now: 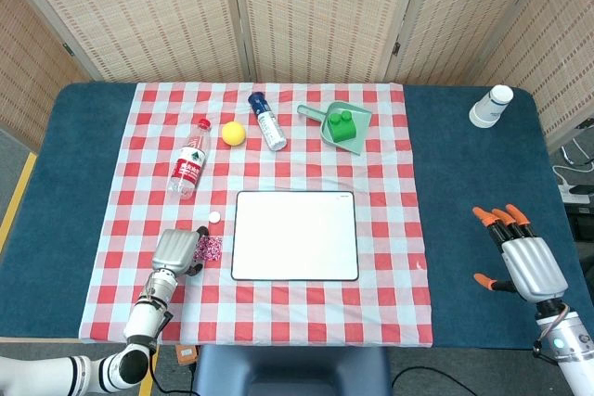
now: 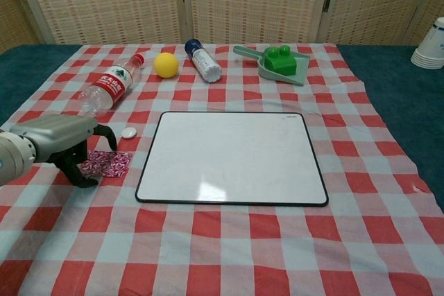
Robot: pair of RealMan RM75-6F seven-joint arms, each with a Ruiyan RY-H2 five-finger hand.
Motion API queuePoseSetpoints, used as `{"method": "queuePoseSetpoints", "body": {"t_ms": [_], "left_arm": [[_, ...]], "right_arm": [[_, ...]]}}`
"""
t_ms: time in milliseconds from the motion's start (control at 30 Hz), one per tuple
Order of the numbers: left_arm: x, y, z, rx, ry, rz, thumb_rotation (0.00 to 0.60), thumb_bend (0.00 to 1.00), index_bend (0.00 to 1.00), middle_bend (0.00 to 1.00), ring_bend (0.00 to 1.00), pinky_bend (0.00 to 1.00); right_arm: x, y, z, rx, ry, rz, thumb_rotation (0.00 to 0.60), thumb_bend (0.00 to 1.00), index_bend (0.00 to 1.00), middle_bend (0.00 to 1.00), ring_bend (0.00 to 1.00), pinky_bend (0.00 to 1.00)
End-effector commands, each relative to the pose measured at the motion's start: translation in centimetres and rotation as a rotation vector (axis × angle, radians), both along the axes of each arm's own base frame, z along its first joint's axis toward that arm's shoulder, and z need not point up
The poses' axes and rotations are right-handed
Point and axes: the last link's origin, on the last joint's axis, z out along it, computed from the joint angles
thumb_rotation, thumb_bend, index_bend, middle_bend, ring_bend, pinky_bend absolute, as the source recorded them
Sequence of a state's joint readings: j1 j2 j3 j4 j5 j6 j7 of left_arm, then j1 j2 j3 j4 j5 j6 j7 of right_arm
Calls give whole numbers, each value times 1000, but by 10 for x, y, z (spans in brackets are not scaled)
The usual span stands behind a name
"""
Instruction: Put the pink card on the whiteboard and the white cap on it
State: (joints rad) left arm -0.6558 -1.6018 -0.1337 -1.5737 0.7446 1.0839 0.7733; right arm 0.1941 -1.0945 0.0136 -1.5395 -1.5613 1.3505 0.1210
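Left robot hand (image 2: pixel 59 140), metallic, dark fingers curled down over patterned pink card (image 2: pixel 105 163) near tabletop's front-left; grip on card we cannot tell. Small round white cap (image 2: pixel 129 132) beside glossy rectangular whiteboard (image 2: pixel 233 159). Right robot hand (image 1: pixel 520 256) spread wide over bare blue right edge.

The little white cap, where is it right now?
The white cap lies on the checked cloth, just left of the whiteboard's top corner, beside the left hand and behind the pink card.

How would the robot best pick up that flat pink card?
Probably by its left end. The pink card lies flat on the cloth, so the left hand, already over its left end, likely must close its fingers on the card there.
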Motion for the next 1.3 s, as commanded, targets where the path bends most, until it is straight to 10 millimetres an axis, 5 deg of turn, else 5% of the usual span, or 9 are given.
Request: {"method": "queuePoseSetpoints", "body": {"t_ms": [33, 867, 1100, 1300], "left_arm": [[-1, 1, -2, -5, 3, 5, 600, 253, 297, 1000, 1000, 1000], [9, 8, 8, 30, -19, -11, 600, 259, 436, 1000, 1000, 1000], [33, 11, 17, 49, -47, -59, 600, 260, 432, 1000, 1000, 1000], [72, 16, 11, 46, -72, -132, 600, 259, 424, 1000, 1000, 1000]], "right_arm": [[0, 0, 0, 0, -1, -1, 600, 27, 29, 153, 52, 63], [-1, -1, 0, 2, 0, -4, 600, 27, 29, 153, 52, 63], [-1, -2, 0, 1, -1, -7, 600, 27, 29, 153, 52, 63], [-1, -2, 0, 2, -2, -8, 600, 27, 29, 153, 52, 63]]}}
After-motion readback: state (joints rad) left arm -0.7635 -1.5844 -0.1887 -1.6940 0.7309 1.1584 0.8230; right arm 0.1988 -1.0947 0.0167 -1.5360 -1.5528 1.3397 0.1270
